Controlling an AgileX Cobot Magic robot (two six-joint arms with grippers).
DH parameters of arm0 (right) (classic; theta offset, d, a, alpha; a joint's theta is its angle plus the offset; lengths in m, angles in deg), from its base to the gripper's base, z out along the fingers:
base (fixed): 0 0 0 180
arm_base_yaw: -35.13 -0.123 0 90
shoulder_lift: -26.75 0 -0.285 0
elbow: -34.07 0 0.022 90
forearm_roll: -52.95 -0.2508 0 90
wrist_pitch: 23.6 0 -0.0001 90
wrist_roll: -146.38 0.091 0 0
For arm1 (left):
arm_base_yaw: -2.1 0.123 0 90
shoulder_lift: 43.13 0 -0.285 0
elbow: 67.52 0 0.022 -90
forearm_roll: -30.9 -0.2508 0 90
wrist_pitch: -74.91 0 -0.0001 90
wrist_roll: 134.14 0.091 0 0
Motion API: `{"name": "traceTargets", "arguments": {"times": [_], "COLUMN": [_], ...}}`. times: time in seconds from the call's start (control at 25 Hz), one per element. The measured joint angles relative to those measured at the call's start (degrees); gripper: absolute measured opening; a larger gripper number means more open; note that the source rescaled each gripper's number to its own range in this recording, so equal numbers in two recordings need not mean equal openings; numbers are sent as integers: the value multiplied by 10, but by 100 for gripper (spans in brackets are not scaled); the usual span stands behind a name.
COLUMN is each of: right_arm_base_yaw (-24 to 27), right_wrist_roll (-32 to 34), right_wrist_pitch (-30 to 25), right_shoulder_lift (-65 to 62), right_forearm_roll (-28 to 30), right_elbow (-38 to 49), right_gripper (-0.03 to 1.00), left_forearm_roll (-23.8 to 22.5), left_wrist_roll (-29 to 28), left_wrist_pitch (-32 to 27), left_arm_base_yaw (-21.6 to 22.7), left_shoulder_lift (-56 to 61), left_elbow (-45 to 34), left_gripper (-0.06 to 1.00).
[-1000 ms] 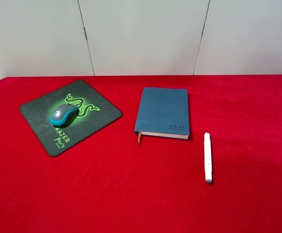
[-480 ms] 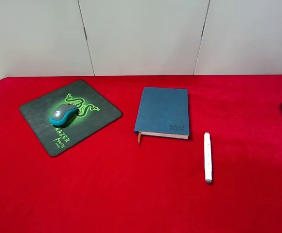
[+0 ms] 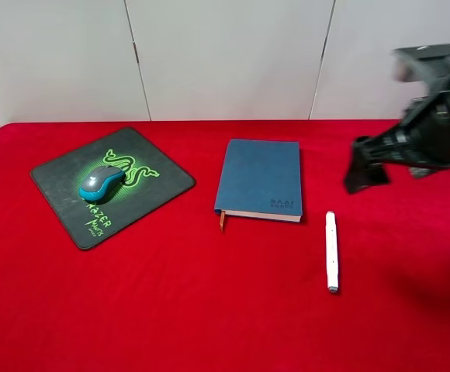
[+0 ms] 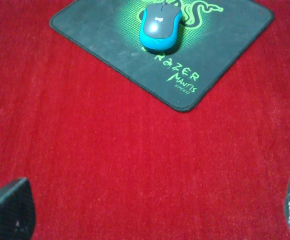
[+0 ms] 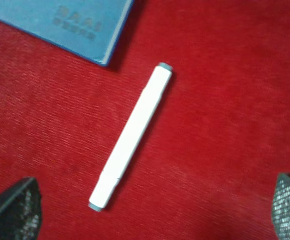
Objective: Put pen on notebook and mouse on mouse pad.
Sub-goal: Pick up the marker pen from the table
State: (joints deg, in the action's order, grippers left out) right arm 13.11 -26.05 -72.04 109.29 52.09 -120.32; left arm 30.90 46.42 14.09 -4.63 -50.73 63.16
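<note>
The white pen (image 3: 331, 250) (image 5: 132, 135) lies on the red cloth just right of the blue notebook (image 3: 260, 178) (image 5: 60, 20), apart from it. My right gripper (image 3: 365, 180) (image 5: 150, 210) hangs open above the cloth, beyond the pen and right of the notebook, with nothing between its fingers (image 5: 12, 210). The teal mouse (image 3: 101, 182) (image 4: 160, 25) rests on the dark mouse pad (image 3: 163, 184) (image 4: 220, 45), over the green logo. My left gripper (image 4: 150, 215) is open and empty, well short of the pad; the high view does not show it.
A red cloth (image 3: 209, 294) covers the whole table. White wall panels (image 3: 225, 54) stand right behind its far edge. The right arm's body (image 3: 438, 124) reaches in from the right side, above the cloth.
The right arm has swung in from the right edge of the high view toward the pen and notebook. Pen, notebook, mouse and pad lie where they were.
</note>
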Motion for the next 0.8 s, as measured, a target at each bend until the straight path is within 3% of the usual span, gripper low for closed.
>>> {"name": "traceTargets", "arguments": {"times": [0.36,0.8], "right_arm_base_yaw": [-39,-39], "right_wrist_roll": [97,105], "right_wrist_pitch": [11,41], "right_shoulder_lift": [152,251], "right_forearm_roll": [0,0], "right_elbow": [-45,-46], "right_gripper": [100,100], "left_forearm_roll": [-3,-3], "left_wrist_roll": [0,0], "left_wrist_pitch": [0,0], "left_arm_base_yaw": [0,0], "left_shoulder_lift": [0,0], "left_elbow": [0,0], "left_gripper": [100,100]}}
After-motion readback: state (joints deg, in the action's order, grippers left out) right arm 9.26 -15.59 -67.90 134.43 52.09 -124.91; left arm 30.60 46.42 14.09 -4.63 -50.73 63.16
